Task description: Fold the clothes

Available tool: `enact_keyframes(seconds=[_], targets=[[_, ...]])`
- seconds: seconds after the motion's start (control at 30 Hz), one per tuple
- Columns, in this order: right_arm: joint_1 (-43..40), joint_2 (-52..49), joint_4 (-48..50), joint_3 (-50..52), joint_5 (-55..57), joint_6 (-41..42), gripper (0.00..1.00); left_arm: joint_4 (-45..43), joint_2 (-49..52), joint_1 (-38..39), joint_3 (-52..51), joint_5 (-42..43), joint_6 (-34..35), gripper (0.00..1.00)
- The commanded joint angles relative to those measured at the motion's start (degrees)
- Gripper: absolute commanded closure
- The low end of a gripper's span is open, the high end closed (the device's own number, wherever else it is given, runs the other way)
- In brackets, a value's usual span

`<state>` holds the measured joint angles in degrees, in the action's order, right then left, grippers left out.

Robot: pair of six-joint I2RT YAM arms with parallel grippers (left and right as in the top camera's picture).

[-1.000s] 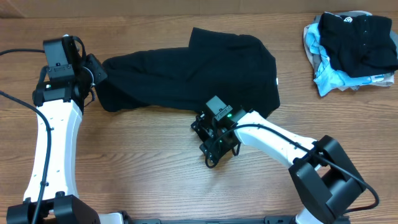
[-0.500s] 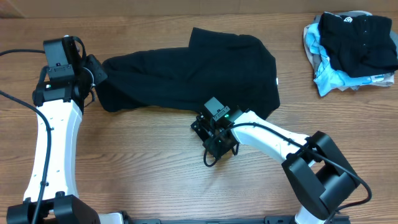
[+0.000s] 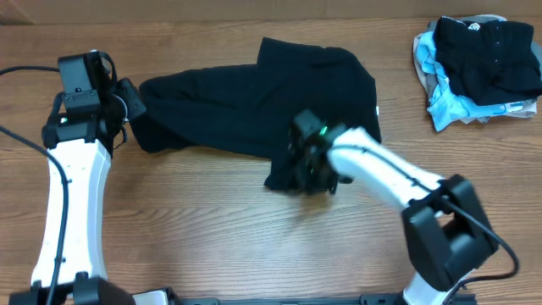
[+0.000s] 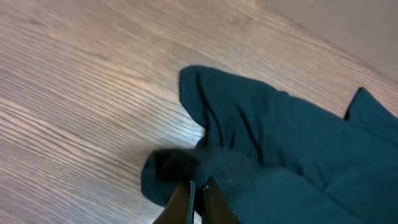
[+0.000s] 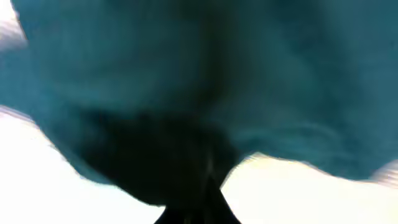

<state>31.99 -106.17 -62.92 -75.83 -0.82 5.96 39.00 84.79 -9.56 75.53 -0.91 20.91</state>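
Black rumpled soft garment (image 3: 246, 106), pinched tight in left hand (image 4: 199, 188) and right hand (image 5: 208, 183).

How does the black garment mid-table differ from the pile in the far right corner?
The garment is one black piece spread across the table; the pile is a heap of several, black over light blue and grey. The left gripper pinches the garment's end and the right gripper is at its near edge; nothing touches the pile. Neither is neatly folded.
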Motion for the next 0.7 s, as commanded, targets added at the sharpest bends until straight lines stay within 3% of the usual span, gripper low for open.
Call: enact_keyframes(seconds=[0.0, 0.37, 0.67], targets=[[-6.08, 5.51, -4.85, -12.61, 1.27, 1.77, 0.96, 0.59, -7.23, 0.20, 3.17, -0.79, -3.89, 0.96], [-25.09, 8.20, -24.20, -53.05, 1.20, -0.50, 0.96, -1.64, -21.49, 0.20, 8.22, -2.27, -6.82, 0.96], [-27.23, 8.52, -34.12, -73.29, 1.14, -1.90, 0.96, 1.33, -26.82, 0.22, 15.45, -1.03, -7.26, 0.96]])
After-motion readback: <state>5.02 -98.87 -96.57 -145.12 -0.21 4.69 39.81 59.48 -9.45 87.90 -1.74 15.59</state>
